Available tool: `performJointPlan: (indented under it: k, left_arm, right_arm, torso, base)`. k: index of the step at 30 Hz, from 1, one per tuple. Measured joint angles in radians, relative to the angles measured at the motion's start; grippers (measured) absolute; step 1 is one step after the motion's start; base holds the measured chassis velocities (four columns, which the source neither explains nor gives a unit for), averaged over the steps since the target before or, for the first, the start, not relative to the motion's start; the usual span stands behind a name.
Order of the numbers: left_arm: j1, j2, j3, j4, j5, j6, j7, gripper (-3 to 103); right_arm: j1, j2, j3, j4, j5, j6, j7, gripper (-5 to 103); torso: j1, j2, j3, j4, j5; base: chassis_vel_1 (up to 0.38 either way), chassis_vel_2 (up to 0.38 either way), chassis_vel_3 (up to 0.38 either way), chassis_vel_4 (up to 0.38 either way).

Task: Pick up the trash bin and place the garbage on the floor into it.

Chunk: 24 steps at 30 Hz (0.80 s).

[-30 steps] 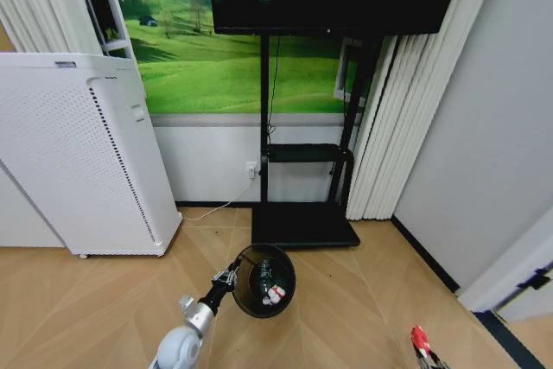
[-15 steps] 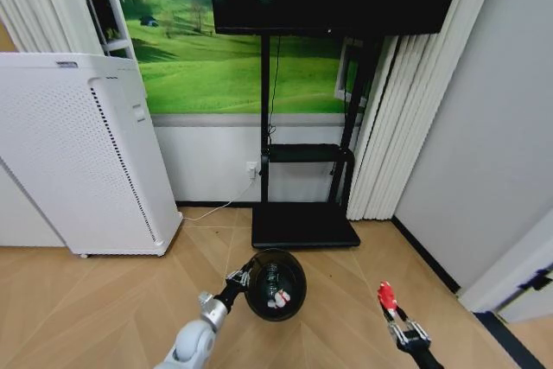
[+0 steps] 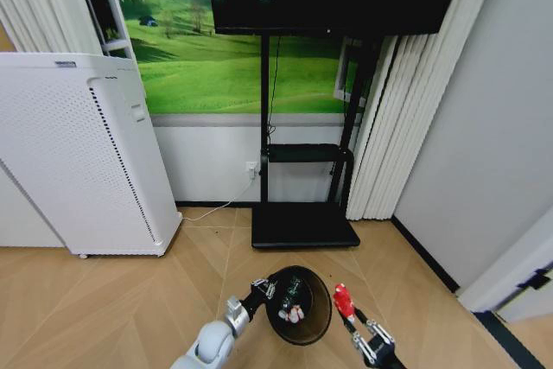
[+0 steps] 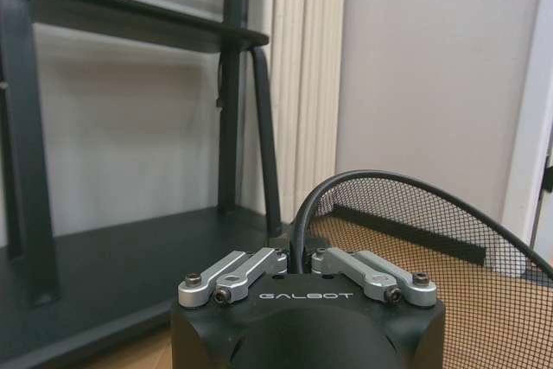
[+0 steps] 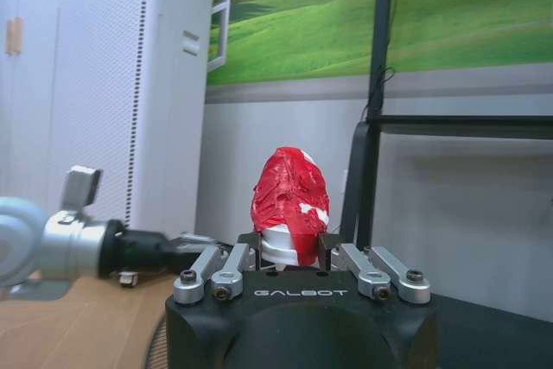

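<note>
Bin, black wire mesh (image 3: 300, 317): held above the parquet floor (image 3: 104, 300) by the left gripper (image 3: 266, 289), jaws clamped on its rim. Contents: green-labelled bottle (image 3: 293, 288), red-and-white scrap (image 3: 294, 313). Right gripper (image 3: 346, 307): just beside the bin's rim, jaws closed on a crumpled red-and-white wrapper (image 5: 290, 204). Behind: black screen stand (image 3: 304, 224), white perforated appliance (image 3: 78, 153).

Trash bin (image 3: 300, 307): lower centre, held off floor (image 3: 95, 300). Left gripper (image 3: 263, 289) at its left rim; right gripper (image 3: 344, 303) just right; garbage (image 3: 292, 311) inside.
</note>
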<state>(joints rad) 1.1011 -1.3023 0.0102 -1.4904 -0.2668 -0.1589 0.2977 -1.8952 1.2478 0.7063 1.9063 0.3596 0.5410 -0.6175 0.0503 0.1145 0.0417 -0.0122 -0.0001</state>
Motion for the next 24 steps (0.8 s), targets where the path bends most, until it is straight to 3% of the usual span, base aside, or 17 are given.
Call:
performJointPlan:
  k: [10, 18, 21, 23, 24]
  left_arm:
    - [0.038, 0.008, -0.002, -0.031, 0.057, -0.036, 0.078, 7]
    - [0.050, 0.019, -0.012, -0.043, 0.057, -0.042, 0.086, 7]
    - [0.052, 0.022, -0.020, -0.046, 0.055, -0.044, 0.088, 7]
    - [0.053, 0.023, -0.029, -0.046, 0.055, -0.046, 0.090, 7]
    - [0.053, 0.023, -0.029, -0.046, 0.055, -0.046, 0.090, 7]
  right_arm:
    - [0.077, -0.008, -0.089, -0.059, -0.077, -0.035, 0.038, 32]
    - [0.101, -0.017, -0.099, -0.073, -0.090, -0.038, 0.048, 29]
    - [0.109, -0.019, -0.100, -0.077, -0.102, -0.038, 0.059, 40]
    - [0.115, -0.020, -0.101, -0.082, -0.117, -0.038, 0.064, 56]
    - [0.115, -0.020, -0.101, -0.082, -0.117, -0.038, 0.064, 56]
  torso:
    - [0.000, 0.000, 0.000, 0.0002, 0.0003]
    - [0.000, 0.000, 0.000, 0.0001, 0.0001]
    - [0.000, 0.000, 0.000, 0.0002, 0.0001]
    - [0.000, 0.000, 0.000, 0.0002, 0.0001]
    - [0.000, 0.000, 0.000, 0.0002, 0.0001]
  base:
    - [0.000, 0.000, 0.000, 0.000]
    - [0.000, 0.000, 0.000, 0.000]
    - [0.000, 0.000, 0.000, 0.000]
    - [0.000, 0.000, 0.000, 0.000]
    - [0.000, 0.000, 0.000, 0.000]
